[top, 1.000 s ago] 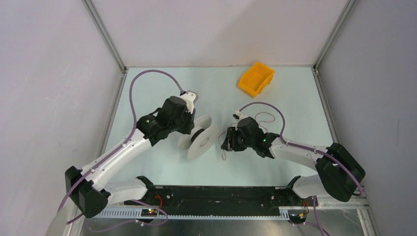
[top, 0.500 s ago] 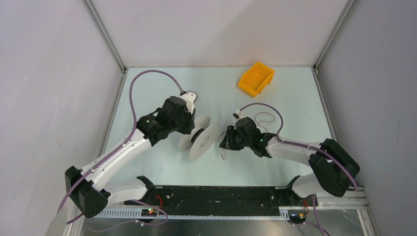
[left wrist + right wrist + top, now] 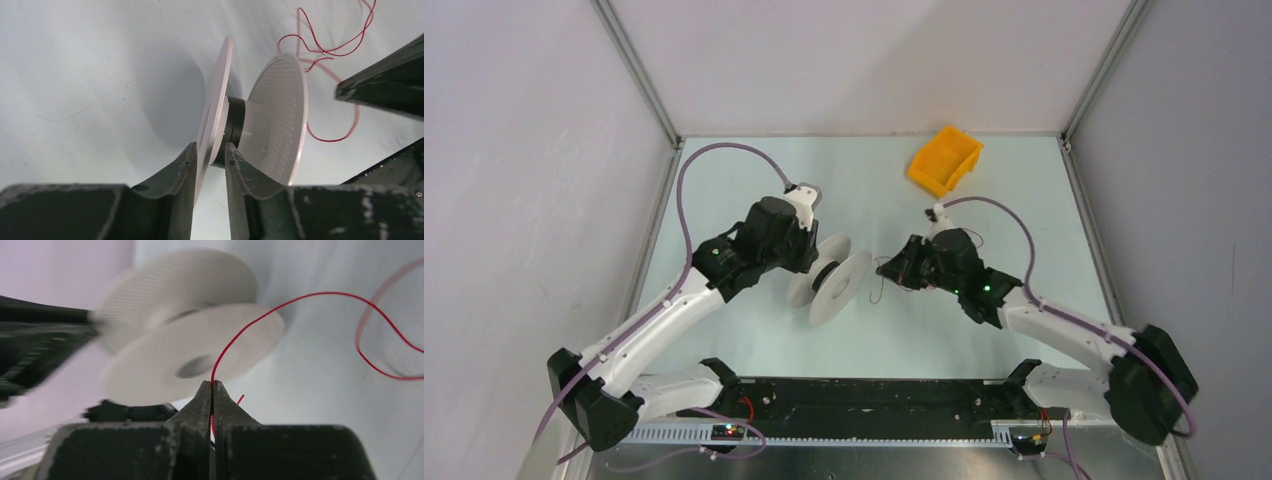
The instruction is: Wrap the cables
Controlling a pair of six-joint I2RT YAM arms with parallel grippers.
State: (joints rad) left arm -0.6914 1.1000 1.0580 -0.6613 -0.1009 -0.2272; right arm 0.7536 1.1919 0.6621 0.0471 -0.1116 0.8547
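Observation:
A white spool [image 3: 829,280] with a black hub lies tilted mid-table. My left gripper [image 3: 809,262] is part open over the rim of its left flange [image 3: 215,105], one finger on each side of the disc. The cable is a very thin red wire [image 3: 300,297]. My right gripper [image 3: 212,386] is shut on it, just right of the spool [image 3: 190,350], and the wire rises from the fingertips in an arc. The left wrist view shows loose red loops [image 3: 320,50] beyond the perforated right flange [image 3: 280,115]. My right gripper [image 3: 886,268] faces the spool.
An orange bin [image 3: 945,160] stands at the back right of the table. Purple arm hoses [image 3: 724,150] arch over both arms. Metal frame posts and grey walls close the table [image 3: 754,340] in on the left, back and right.
My right arm has stretched out and its gripper, holding the wire, has moved a little back. The left arm has shifted slightly and still has its part-open fingers astride the spool's rim.

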